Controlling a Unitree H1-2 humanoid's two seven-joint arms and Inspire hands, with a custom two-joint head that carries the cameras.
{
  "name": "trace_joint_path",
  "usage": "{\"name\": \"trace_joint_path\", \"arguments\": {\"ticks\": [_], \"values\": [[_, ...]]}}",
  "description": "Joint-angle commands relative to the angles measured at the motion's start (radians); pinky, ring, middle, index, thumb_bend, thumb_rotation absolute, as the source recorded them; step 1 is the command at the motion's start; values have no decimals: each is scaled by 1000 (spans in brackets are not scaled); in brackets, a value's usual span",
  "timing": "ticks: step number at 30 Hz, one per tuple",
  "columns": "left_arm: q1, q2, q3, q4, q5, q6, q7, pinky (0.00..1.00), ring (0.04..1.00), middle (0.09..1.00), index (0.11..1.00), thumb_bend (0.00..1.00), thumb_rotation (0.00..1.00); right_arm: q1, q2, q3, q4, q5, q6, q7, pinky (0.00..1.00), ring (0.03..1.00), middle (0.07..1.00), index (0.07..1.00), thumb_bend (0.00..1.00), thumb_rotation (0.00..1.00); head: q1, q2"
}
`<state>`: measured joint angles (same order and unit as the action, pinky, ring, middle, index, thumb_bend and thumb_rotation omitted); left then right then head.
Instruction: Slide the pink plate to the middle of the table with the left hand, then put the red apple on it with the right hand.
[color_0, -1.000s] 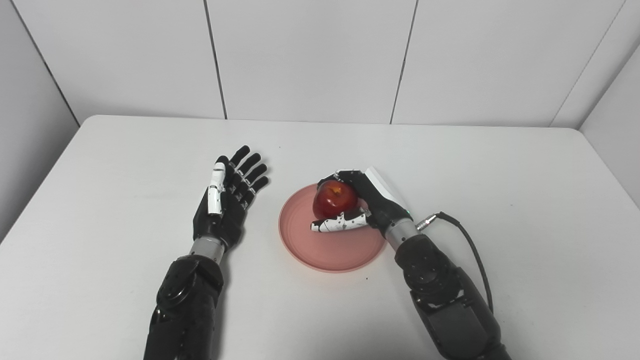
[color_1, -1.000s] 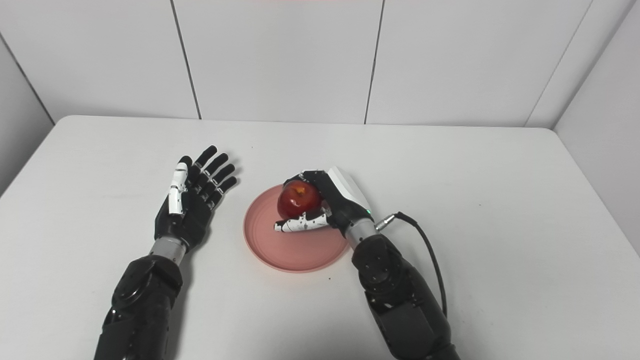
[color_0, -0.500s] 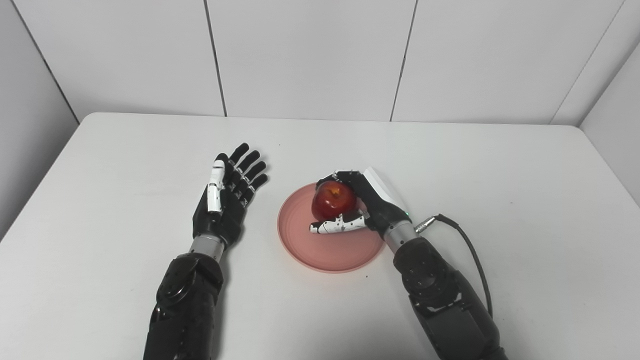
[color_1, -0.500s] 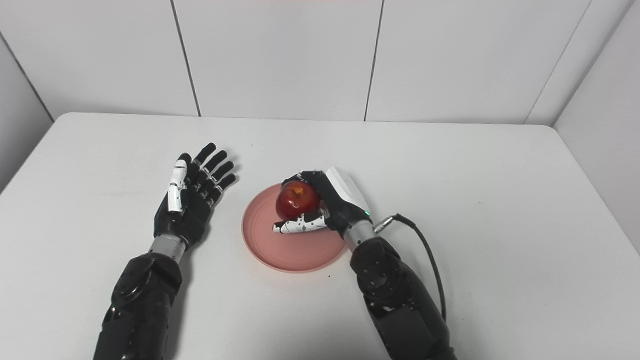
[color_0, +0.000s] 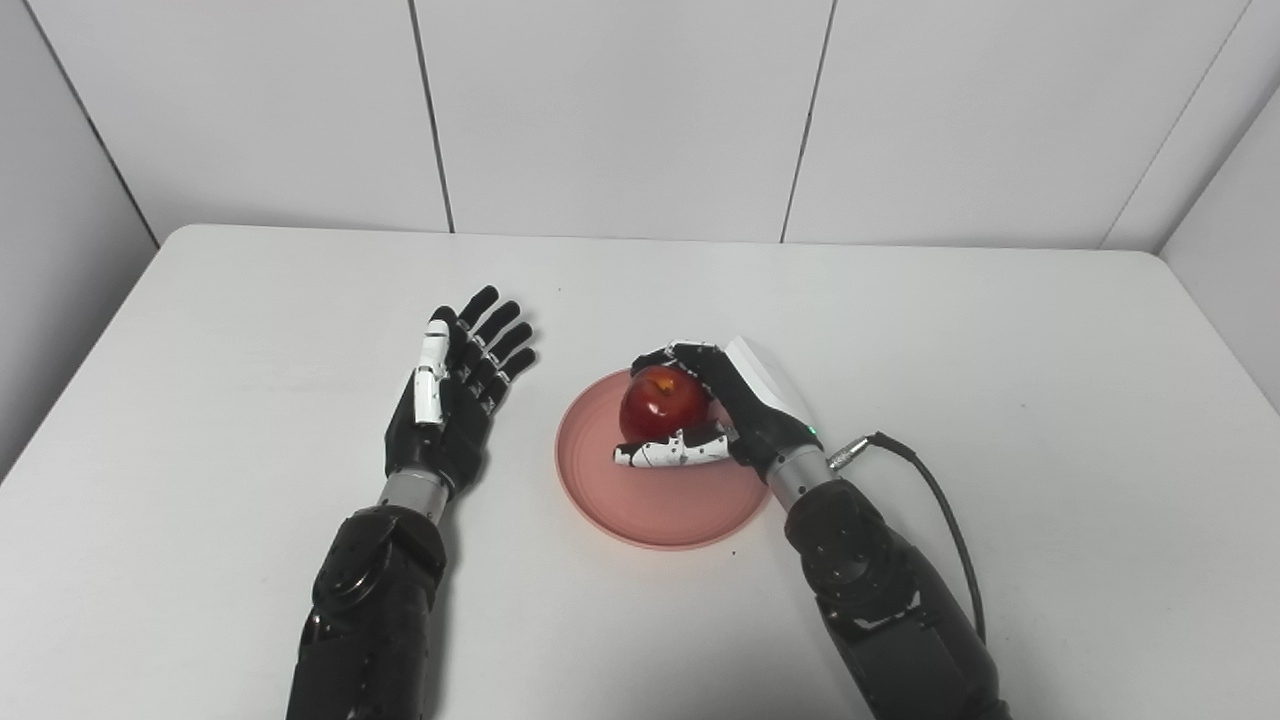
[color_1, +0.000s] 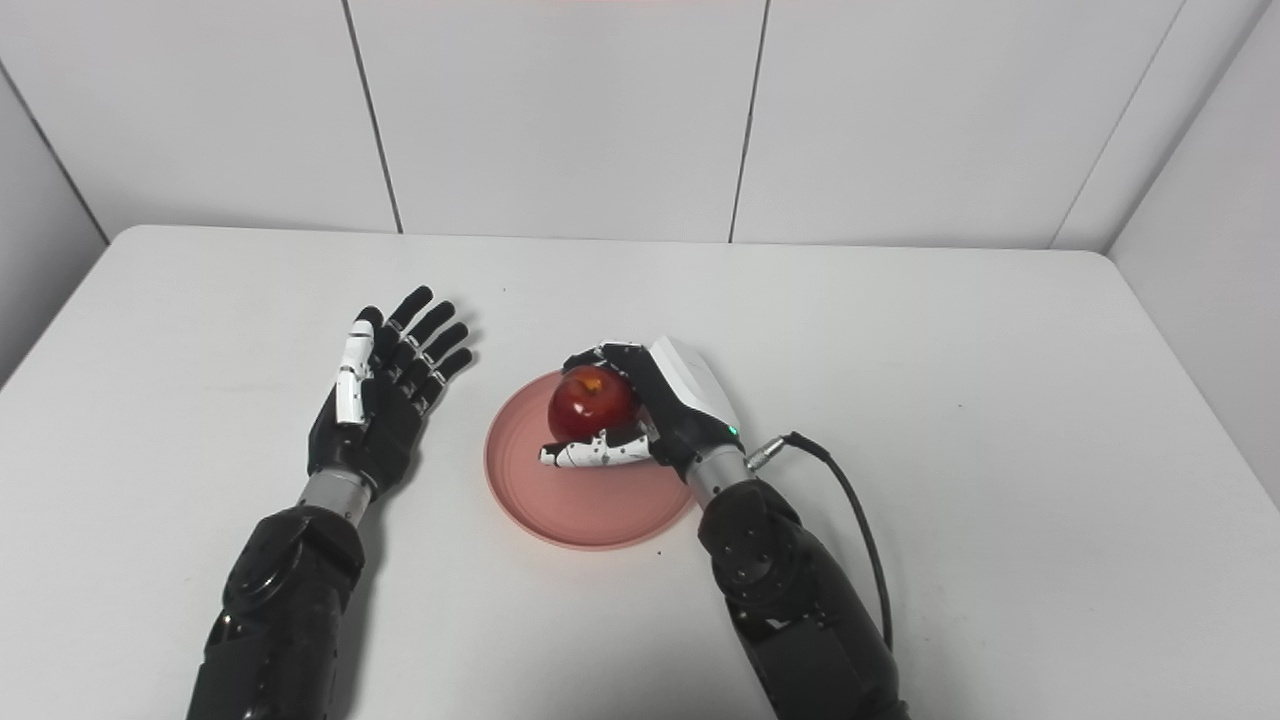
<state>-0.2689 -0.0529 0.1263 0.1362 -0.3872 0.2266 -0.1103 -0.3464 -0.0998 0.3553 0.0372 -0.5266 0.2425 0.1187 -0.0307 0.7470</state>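
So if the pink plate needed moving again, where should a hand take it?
Probably the pink plate's bare near-left rim, approached from the left by the open left hand. The plate is flat and shallow, so a rim hold or push suits it; the right hand and red apple occupy its far-right part.

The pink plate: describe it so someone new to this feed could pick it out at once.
On the white table, look near the middle, between the two black arms. The pink plate is the flat round dish there, with the right hand holding the red apple over its far side. It is the table's only dish.
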Motion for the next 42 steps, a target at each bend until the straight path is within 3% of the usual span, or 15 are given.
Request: {"name": "trace_joint_path", "arguments": {"ticks": [1, 7, 18, 29, 42], "values": [[4, -3, 0, 9, 2, 19, 9, 867, 863, 872, 855, 356, 1000, -10, -7, 8, -29, -17, 23, 16, 530, 633, 683, 687, 913, 376, 1, 0], [5, -3, 1, 6, -1, 23, 9, 869, 866, 875, 857, 357, 1000, -2, -15, 3, -64, -18, 37, 54, 616, 704, 754, 766, 998, 435, -2, 2], [3, -5, 4, 7, -4, 23, 10, 870, 865, 874, 855, 356, 992, 7, -35, -11, -140, 5, 53, 107, 766, 821, 847, 856, 1000, 484, -2, 4], [2, -3, 4, 12, -4, 25, 6, 869, 864, 875, 858, 357, 990, 17, -50, -62, -227, 66, 41, 132, 807, 876, 904, 919, 1000, 495, -10, -1], [0, -1, 6, 13, -1, 28, 11, 858, 858, 869, 851, 355, 995, 20, -75, -155, -350, 89, 32, 99, 860, 917, 931, 951, 1000, 712, -29, -10]]}}
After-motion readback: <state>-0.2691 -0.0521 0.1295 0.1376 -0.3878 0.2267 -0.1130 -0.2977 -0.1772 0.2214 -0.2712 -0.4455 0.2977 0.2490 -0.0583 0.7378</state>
